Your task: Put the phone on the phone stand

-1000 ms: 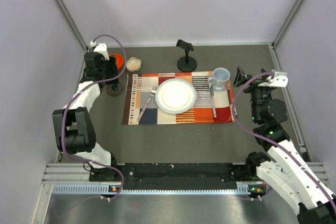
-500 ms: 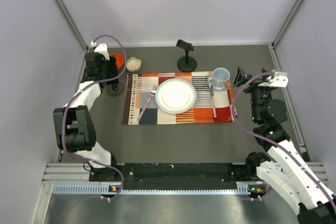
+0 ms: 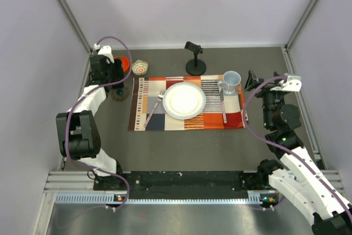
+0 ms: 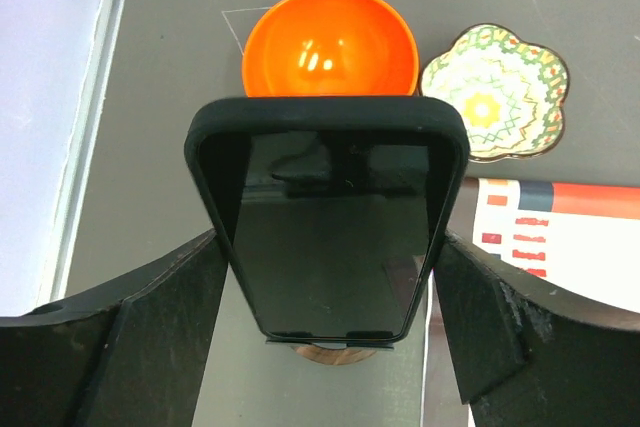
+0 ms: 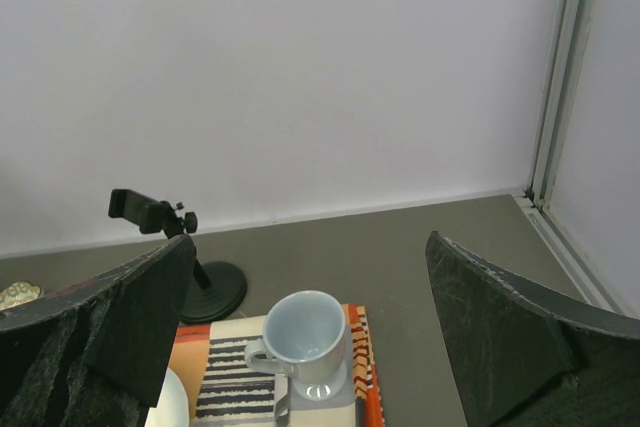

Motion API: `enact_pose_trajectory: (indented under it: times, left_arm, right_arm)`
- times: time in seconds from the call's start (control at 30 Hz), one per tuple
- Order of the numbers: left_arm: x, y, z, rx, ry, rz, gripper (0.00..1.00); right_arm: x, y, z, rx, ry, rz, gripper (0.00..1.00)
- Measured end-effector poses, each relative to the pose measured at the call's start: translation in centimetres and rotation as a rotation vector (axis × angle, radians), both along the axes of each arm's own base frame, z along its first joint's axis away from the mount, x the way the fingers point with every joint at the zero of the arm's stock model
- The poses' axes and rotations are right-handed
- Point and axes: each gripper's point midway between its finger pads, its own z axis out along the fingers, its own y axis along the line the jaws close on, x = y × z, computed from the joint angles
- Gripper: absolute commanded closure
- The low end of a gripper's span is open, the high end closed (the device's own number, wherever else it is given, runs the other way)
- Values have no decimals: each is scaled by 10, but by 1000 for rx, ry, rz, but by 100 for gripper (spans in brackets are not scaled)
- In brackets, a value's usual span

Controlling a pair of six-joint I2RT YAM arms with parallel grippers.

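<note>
Now the left fingers (image 4: 150, 327) open around the phone (image 4: 330, 237) over the phone stand (image 4: 335, 353). Right fingers (image 5: 500, 337) gape wide, empty.

Spreads as a dark grey matte table (image 3: 220, 147) between pale walls. Bears at centre a patchwork placemat (image 3: 187, 124) in orange, red, white and stripes, long side running 9 to 3. Carries at 12, just beyond the placemat's far edge, a black clamp post (image 3: 195, 69) on a round base. Holds at 10, near the far left corner, an orange bowl (image 3: 123, 63), with a small flower-edged patterned dish (image 3: 140, 67) just beside it on the 3 side. Shows between 9 and 10, just off the placemat's left edge, a round brown disc, seemingly the base of the phone stand (image 3: 119, 94), half hidden from overhead. Ends at 6 in a metal rail (image 3: 181, 197).
</note>
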Motion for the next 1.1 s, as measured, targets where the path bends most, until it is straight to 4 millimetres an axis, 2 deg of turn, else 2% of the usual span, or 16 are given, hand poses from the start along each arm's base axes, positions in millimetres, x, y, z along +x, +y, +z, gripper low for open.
enact_pose_trajectory:
  times: [0.1, 0.33, 0.47, 0.57, 0.77, 0.83, 0.9, 1.0, 1.1]
  left_arm:
    - [0, 2, 0, 6, -1, 10, 1]
    - [-2, 1, 11, 11, -22, 19, 1]
    - [-7, -9, 34, -7, -68, 13, 1]
    - [-17, -22, 66, -29, -133, 1, 1]
    - [-46, -59, 145, -147, -297, -83, 2]
    - [-60, -75, 167, -205, -345, -124, 2]
    - [-74, -100, 185, -260, -380, -197, 2]
    - [-90, -146, 190, -324, -365, -333, 3]
    - [-100, -182, 173, -357, -283, -437, 3]
  right_arm:
    - [0, 0, 0, -1, 0, 0, 1]
    - [0, 0, 0, -1, 0, 0, 1]
    - [1, 1, -1, -2, 5, 0, 1]
    - [6, 3, -9, -10, 28, 1, 1]
    - [31, 20, -31, -34, 134, 37, 1]
    - [44, 30, -37, -40, 180, 66, 1]
    - [59, 46, -44, -40, 235, 116, 1]
    - [81, 71, -52, -32, 296, 197, 1]
    - [110, 100, -56, -25, 359, 284, 6]
